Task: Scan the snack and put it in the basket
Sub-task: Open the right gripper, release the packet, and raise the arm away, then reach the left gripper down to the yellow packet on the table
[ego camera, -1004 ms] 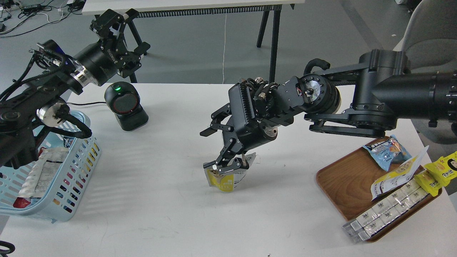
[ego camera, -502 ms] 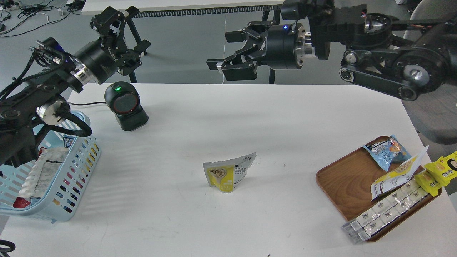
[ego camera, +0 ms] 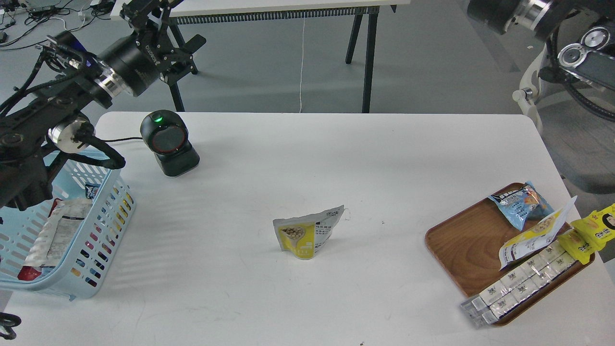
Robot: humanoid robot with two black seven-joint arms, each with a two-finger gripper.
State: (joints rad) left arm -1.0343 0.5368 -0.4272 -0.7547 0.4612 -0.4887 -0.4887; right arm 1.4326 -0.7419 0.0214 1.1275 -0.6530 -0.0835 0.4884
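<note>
The snack (ego camera: 310, 233), a small pouch with a yellow front picturing beans and a white printed top, stands alone on the white table (ego camera: 336, 158) near its middle. Nothing touches it. The light blue basket (ego camera: 115, 192) sits at the table's left edge and holds a white packet. My left gripper (ego camera: 185, 21) is raised at the top left, above and behind the basket, with its fingers spread and nothing in them. Of my right arm (ego camera: 552, 24) only the wrist and links show at the top right corner; its gripper is out of view.
A black barcode scanner (ego camera: 168, 142) with a green light stands at the back left. A brown wooden tray (ego camera: 456, 240) at the right holds a blue packet (ego camera: 521, 202), a bright yellow cartoon-face packet (ego camera: 596, 230), another yellow-and-white pouch (ego camera: 533, 238) and clear-wrapped boxes (ego camera: 519, 283).
My right gripper let go of the snack, rose and drew back to the upper right until it left the view. The snack stays standing in place. My left arm lifted slightly.
</note>
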